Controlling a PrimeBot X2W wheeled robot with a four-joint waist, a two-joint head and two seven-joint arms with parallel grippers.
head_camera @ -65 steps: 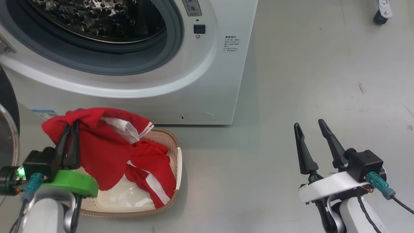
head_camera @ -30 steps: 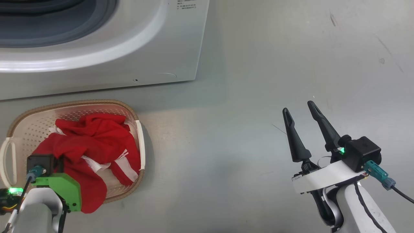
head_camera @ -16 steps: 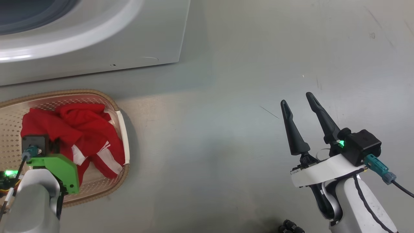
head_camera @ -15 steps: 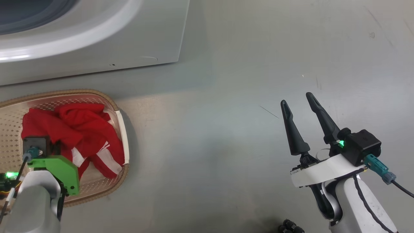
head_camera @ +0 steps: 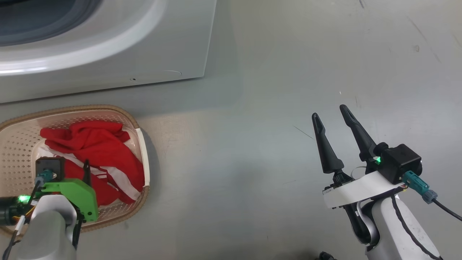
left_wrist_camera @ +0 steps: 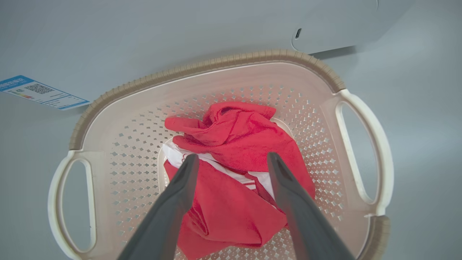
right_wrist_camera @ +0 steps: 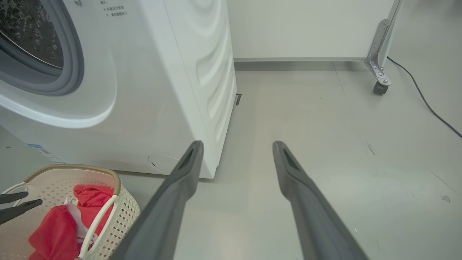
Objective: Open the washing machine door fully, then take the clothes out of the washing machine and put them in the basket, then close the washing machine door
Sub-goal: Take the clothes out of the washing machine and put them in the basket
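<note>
- The left pincer point(left_wrist_camera: 231, 157) is over the basket point(left_wrist_camera: 202, 66), its two dark fingers spread wide apart with nothing clamped between them; whether the tips brush the fabric cannot be told.
- The clothes point(left_wrist_camera: 238, 137), red with white stripe panels, lie crumpled in the bottom of the basket, wholly inside its perforated walls.
- The basket stands on the floor point(head_camera: 252, 162) just in front of the washing machine point(head_camera: 108, 54), below the blue label point(left_wrist_camera: 36, 92) on the machine's front.
- The right pincer point(head_camera: 329, 112) hangs over bare floor, well apart from the basket, with its fingers parted and empty.
- In the right wrist view the machine's round opening shows the grey seal point(right_wrist_camera: 74, 68) and the steel drum point(right_wrist_camera: 32, 32).
</note>
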